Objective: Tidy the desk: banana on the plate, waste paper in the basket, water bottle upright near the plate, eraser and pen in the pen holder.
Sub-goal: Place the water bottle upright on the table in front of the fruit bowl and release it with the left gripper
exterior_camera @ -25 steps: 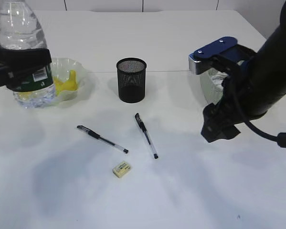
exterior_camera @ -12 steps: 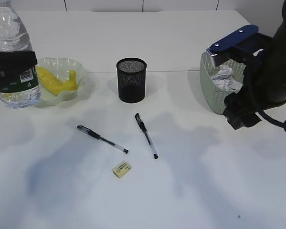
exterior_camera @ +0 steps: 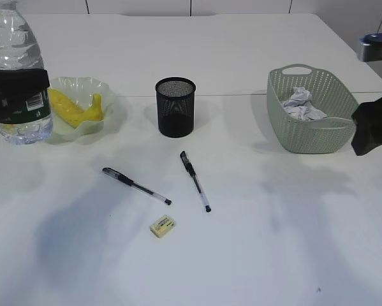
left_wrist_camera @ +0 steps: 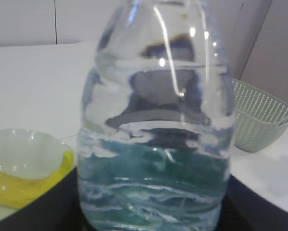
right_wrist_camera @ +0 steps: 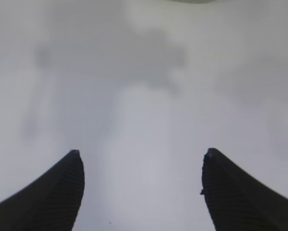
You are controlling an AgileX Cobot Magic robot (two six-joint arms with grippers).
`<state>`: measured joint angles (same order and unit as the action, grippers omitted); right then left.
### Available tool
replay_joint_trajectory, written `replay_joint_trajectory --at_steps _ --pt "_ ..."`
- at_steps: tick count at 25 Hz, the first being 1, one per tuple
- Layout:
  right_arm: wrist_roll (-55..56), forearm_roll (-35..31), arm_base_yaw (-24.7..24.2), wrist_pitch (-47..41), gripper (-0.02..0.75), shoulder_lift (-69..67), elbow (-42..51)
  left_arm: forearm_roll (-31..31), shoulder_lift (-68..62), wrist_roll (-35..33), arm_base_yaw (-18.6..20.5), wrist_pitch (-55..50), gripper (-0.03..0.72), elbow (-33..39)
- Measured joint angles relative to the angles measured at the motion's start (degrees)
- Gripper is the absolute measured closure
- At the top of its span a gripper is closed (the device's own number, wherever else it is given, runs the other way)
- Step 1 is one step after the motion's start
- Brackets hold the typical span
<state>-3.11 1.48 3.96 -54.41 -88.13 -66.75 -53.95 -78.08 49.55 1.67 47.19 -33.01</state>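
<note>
White desk [exterior_camera: 254, 255] runs to the far wall, and everything below is placed against the black mesh pen holder [exterior_camera: 175, 106] standing at mid-desk. Far to its left, the water bottle [exterior_camera: 15, 70] is upright with the left gripper [exterior_camera: 15, 89] clamped round its labelled waist; the base is well above the desk. That puts it just beside the plate [exterior_camera: 108, 95], on the side away from the holder, so this reads as the carry before the upright placement, with the lowering not yet made. The banana [exterior_camera: 73, 109] lies in the plate. Nearer the camera than the holder lie two pens [exterior_camera: 195, 181], [exterior_camera: 136, 185], and the eraser [exterior_camera: 162, 225] nearer still, all unsorted. Well to the holder's right, the basket [exterior_camera: 308, 143] holds the waste paper [exterior_camera: 303, 105].

Compared with a second ago, the bottle has moved further from the holder, uncovering the banana. The right gripper [right_wrist_camera: 141, 156], jaws wide apart and empty, has withdrawn from over the basket to the right edge.
</note>
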Motion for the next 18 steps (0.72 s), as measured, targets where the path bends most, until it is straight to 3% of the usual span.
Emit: replay_joint_trajectory --at_steps 2,7,12,18 --pt "-0.8 -1.5 -2.6 0.0 0.168 0.0 0.0 0.5 0.0 -3.3 0.0 0.0 0.27 0.0" --pt "-1.3 -2.8 -3.5 0.0 0.168 0.0 0.0 7.6 -1.4 -11.7 0.0 1.7 0.27 0.0" --pt "-1.7 -2.9 -3.5 0.0 0.168 0.0 0.0 14.5 -8.8 -16.3 0.0 11.8 0.27 0.0" --pt "-2.2 -2.9 -3.5 -0.3 0.168 0.0 0.0 16.7 -19.3 -20.5 0.0 15.1 0.27 0.0"
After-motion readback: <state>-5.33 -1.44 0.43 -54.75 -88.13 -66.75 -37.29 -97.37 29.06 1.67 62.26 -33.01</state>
